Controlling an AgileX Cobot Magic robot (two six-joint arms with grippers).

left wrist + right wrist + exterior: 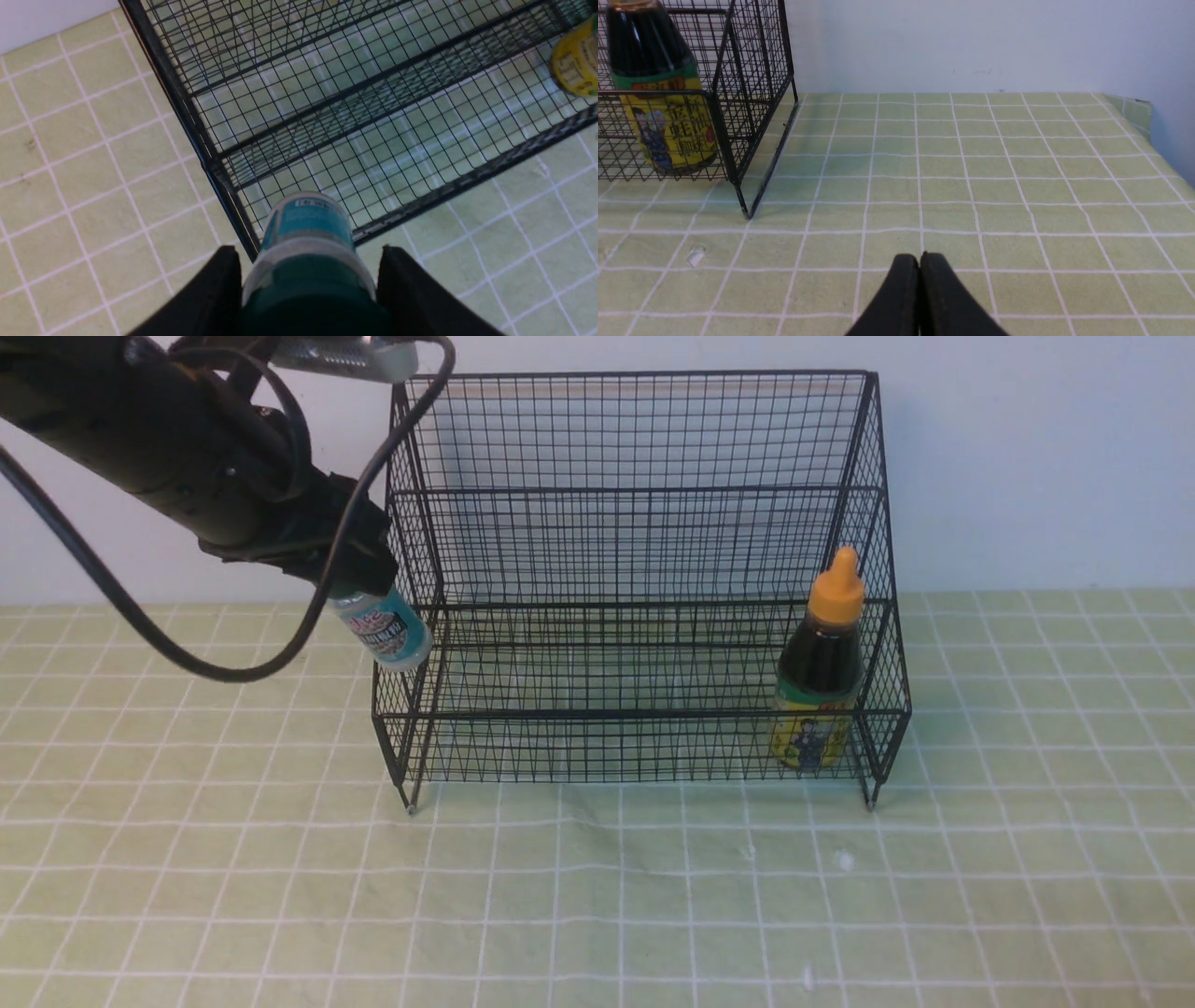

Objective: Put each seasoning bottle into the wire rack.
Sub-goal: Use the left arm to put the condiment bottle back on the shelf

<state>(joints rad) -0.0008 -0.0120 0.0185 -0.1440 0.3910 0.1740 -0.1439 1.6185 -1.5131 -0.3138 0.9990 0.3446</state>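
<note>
The black wire rack [644,490] stands at the back of the table. On the right end of its lower tier stands the dark-liquid bottle [822,663] with orange nozzle cap and yellow label, upright. My left gripper [350,574] is shut on the small teal-label shaker [383,627] at its cap end. The shaker hangs tilted in the air at the rack's left front corner. In the left wrist view, shaker [306,233] sits between the black fingers [224,280] of the gripper [309,252], over the rack's corner [219,172]. My right gripper [920,257] is shut and empty, low over the cloth right of the rack [752,70].
A green checked cloth [597,896] covers the table, with a white wall [1027,448] close behind the rack. The left arm's black cable [215,667] loops down beside the shaker. The table's right edge [1153,121] shows in the right wrist view. Small white specks [845,861] lie in front.
</note>
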